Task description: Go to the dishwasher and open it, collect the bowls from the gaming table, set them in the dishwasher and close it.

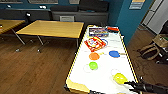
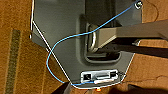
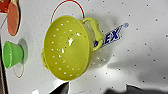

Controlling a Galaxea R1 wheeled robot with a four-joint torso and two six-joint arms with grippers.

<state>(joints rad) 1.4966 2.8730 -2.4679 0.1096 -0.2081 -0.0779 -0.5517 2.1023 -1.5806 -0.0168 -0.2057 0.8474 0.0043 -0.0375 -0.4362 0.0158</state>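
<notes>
Four bowls [image 1: 94, 56] on gaming table [image 1: 100, 77], game boxes [image 1: 95, 43] behind.

Dark wood floor [image 1: 37, 72], teal walls [image 1: 130, 20], wooden-topped table [image 1: 53, 28] behind.

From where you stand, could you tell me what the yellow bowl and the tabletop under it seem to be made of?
The yellow bowl looks like moulded plastic: a plain bright colour, a soft sheen, small holes and a loop handle. The gaming table top seems a glossy white laminate or plastic, speckled and reflecting light; which one is unclear.
</notes>
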